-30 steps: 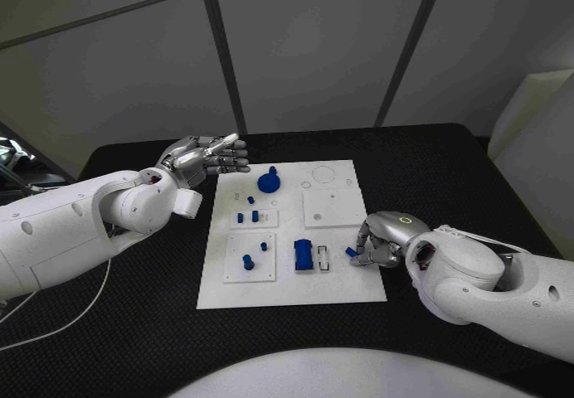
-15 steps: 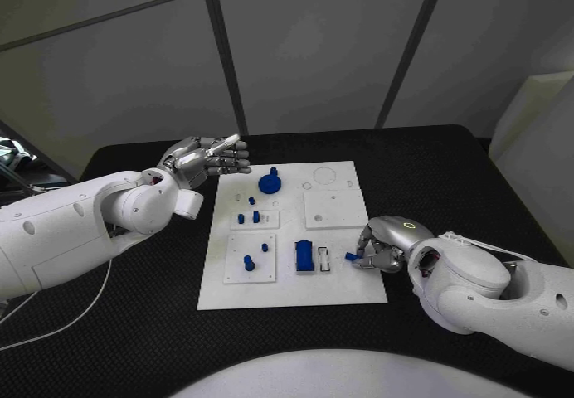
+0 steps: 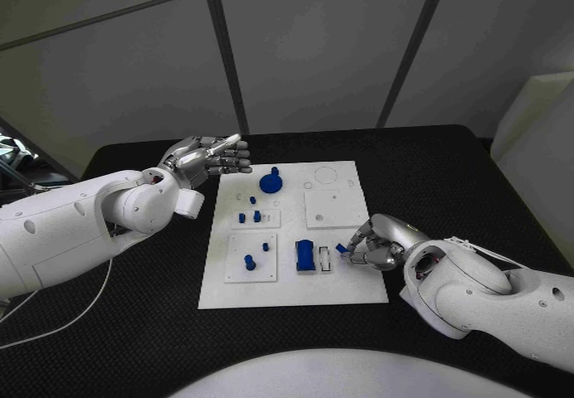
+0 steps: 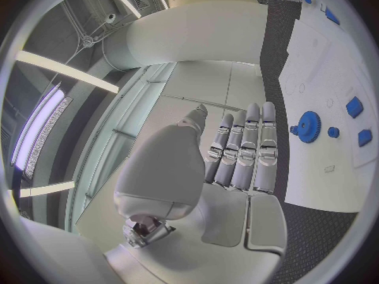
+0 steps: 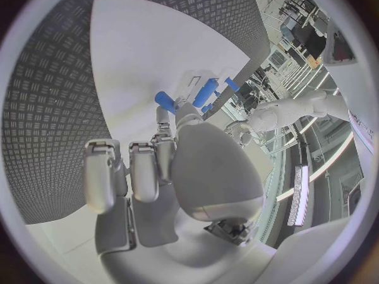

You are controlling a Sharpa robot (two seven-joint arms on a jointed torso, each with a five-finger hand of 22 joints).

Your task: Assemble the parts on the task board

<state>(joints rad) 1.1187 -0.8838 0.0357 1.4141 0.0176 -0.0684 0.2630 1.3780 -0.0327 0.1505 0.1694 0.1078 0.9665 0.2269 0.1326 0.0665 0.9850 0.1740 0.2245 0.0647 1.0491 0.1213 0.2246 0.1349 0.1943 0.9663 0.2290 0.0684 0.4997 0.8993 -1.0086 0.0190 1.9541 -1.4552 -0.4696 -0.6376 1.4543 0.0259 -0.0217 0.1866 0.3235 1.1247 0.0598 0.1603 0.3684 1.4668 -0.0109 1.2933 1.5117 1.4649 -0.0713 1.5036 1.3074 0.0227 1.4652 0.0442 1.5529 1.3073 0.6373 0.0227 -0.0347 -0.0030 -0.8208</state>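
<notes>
Board: the white task board [image 3: 291, 286] lay in the middle of the black table [image 3: 454, 157], long side running away from the robot.
Seated parts: a blue gear [image 3: 270, 180] stood at the far end; small blue pegs [image 3: 248, 218] stood in the middle-left sub-plate; another peg [image 3: 249, 262] stood in the near-left sub-plate; a blue block [image 3: 304, 254] stood near the middle of the board's near half.
Right hand: the right hand [image 3: 378, 245] was at the board's right edge, fingers drawn together and pinching a small blue part [image 3: 341, 248] just beside a narrow white slot [image 3: 323, 258] next to the block.
Left hand: the left hand [image 3: 211, 155] hung off the board's far-left corner, fingers straight and side by side, holding nothing.
Progress (judgement): several parts looked placed; the pinched part was not yet seated, and the far-right square plate [image 3: 333, 207] looked unfilled, so roughly mid-task.
Left to do (judgement): seat the held part, probably in or near the slot, then any remaining openings.
</notes>
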